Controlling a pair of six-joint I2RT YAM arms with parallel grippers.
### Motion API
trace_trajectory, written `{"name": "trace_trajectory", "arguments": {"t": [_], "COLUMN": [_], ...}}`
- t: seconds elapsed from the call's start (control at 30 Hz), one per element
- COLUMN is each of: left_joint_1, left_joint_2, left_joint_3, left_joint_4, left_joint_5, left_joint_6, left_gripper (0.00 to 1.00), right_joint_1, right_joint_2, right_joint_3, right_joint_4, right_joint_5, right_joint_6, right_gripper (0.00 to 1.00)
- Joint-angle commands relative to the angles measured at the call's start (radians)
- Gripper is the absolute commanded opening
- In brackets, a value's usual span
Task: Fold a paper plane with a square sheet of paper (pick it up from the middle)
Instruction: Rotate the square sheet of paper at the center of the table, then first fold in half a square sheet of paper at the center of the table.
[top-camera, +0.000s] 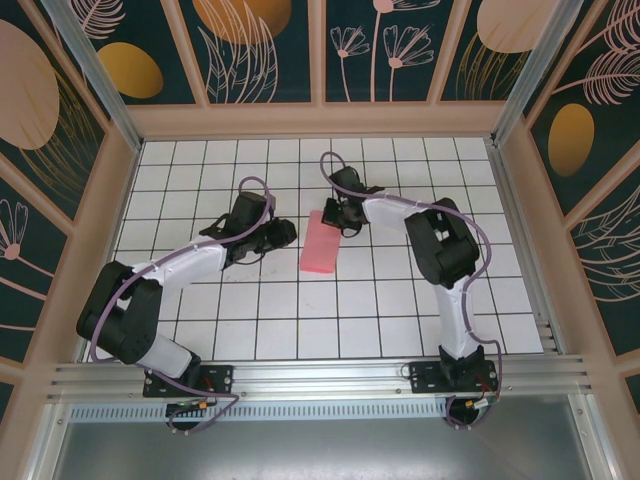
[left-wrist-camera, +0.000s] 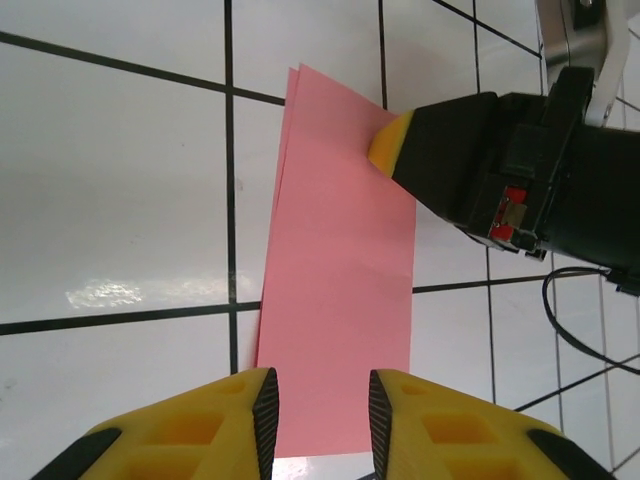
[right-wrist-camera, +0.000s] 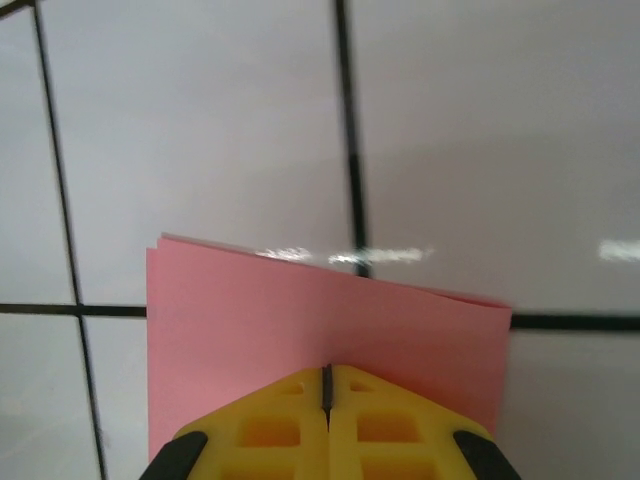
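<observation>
Left gripper (left-wrist-camera: 320, 405) is part open, its 2 yellow fingers (left-wrist-camera: 190, 430) apart with a clear gap and nothing held. In the left wrist view the near short edge of the sheet of paper (left-wrist-camera: 340, 260) shows in that gap, flat on the table (left-wrist-camera: 110, 200). From the top camera this gripper is just left of the paper.

Right gripper (right-wrist-camera: 327, 395) is closed, with only a thin slit between its yellow fingers. Its tip is down on the paper close to one edge, and I cannot tell if any layer is pinched in the slit. The left wrist view has that same yellow tip touching the paper's right long edge near the far corner.

Paper is pink, folded to a narrow rectangle of 2 layers, with the edges slightly offset at the far end. It lies flat on the white grid table around the middle, across a black grid line. Its long side runs roughly away from the arm bases with a slight tilt. Right gripper is at its far end. Both arms reach in from the near edge, elbows out to the sides
</observation>
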Motion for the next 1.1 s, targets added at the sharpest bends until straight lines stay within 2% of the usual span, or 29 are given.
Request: {"name": "trace_trajectory", "arguments": {"t": [0.0,0.23,0.43,0.53,0.77,0.93,1.07], "left_joint_1": [-0.010,-0.060,-0.153,-0.189,-0.199,-0.199,-0.199], "left_joint_2": [-0.038,-0.080,-0.055,-0.011,0.111,0.145,0.154], "left_joint_3": [-0.046,-0.149,-0.185,-0.171,-0.123,-0.120,-0.122], "left_joint_4": [0.070,0.173,0.239,0.249,0.210,0.188,0.164], "left_joint_5": [0.054,0.078,0.067,0.061,0.019,0.006,-0.006], "left_joint_6": [-0.054,-0.152,-0.212,-0.222,-0.211,-0.204,-0.196], "left_gripper": [0.33,0.32,0.27,0.22,0.12,0.10,0.08], "right_joint_1": [-0.011,0.012,0.077,0.091,0.087,0.069,0.068], "right_joint_2": [-0.078,-0.308,-0.395,-0.416,-0.487,-0.552,-0.560], "right_joint_3": [-0.138,-0.443,-0.583,-0.620,-0.636,-0.683,-0.722], "right_joint_4": [-0.113,0.076,0.194,0.256,0.341,0.392,0.431], "right_joint_5": [0.080,0.052,0.009,-0.017,-0.033,-0.075,-0.189], "right_joint_6": [0.116,0.405,0.572,0.601,0.460,0.311,0.173], "right_gripper": [0.00,0.00,0.00,0.00,0.00,0.00,0.00]}}
